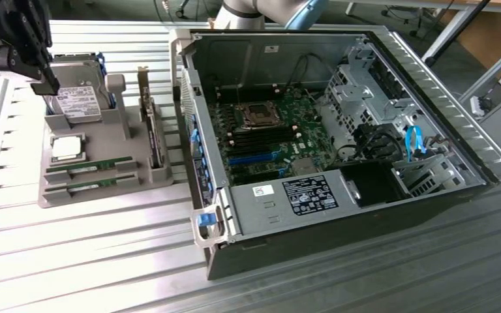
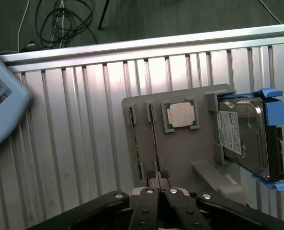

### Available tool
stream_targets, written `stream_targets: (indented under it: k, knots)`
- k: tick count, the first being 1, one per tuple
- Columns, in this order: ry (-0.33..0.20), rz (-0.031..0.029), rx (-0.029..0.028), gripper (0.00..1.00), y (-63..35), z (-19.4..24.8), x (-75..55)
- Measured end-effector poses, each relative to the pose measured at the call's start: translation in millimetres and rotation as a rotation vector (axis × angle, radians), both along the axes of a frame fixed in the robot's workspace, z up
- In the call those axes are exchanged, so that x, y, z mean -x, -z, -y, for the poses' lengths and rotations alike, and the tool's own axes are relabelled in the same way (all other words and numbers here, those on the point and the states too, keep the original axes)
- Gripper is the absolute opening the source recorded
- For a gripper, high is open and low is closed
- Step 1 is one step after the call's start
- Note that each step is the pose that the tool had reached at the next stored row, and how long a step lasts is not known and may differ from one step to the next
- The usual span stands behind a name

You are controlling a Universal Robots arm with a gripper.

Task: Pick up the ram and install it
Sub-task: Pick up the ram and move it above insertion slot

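Two green ram sticks stand on edge in slots of a grey holder (image 1: 102, 195), one (image 1: 89, 171) behind the other (image 1: 89, 187). In the wrist view they show as thin edges, one (image 2: 154, 139) in line with my fingertips and the other (image 2: 131, 139) beside it. My black gripper (image 1: 47, 83) hangs high over the holder's far end, near the hard drive (image 1: 81, 101). Its fingers are shut with nothing between them (image 2: 158, 181). The open computer case (image 1: 425, 98) lies to the exterior view's right, with the motherboard (image 1: 259, 130) exposed.
The holder also carries a square silver processor (image 2: 181, 116), a hard drive in a blue bracket (image 2: 242, 136) and an expansion card (image 1: 151, 130) standing on edge. All rest on a ribbed metal table (image 1: 85, 261). A pale blue device (image 2: 0, 100) shows to the left of the holder in the wrist view.
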State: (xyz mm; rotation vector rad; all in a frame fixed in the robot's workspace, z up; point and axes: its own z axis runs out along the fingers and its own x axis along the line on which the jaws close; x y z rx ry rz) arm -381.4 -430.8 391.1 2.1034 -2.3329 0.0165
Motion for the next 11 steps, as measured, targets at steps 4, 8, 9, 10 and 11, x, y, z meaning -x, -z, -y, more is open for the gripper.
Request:
stream_targets:
  k: [4, 8, 9, 10, 11]
  knots:
    - [0.000, 0.0000, 0.0000, 0.35, 0.0, 0.0, 0.0]
    - [0.000, -0.0002, 0.0000, 0.35, 3.7, 5.9, -0.2]
    - [0.000, -0.0006, 0.0000, 0.35, 4.3, 7.3, -0.8]
    - [-0.001, -0.0011, 0.0000, 0.35, 4.8, 8.5, -1.5]
    - [-0.001, -0.0016, -0.0001, 0.35, 5.4, 9.6, -2.3]
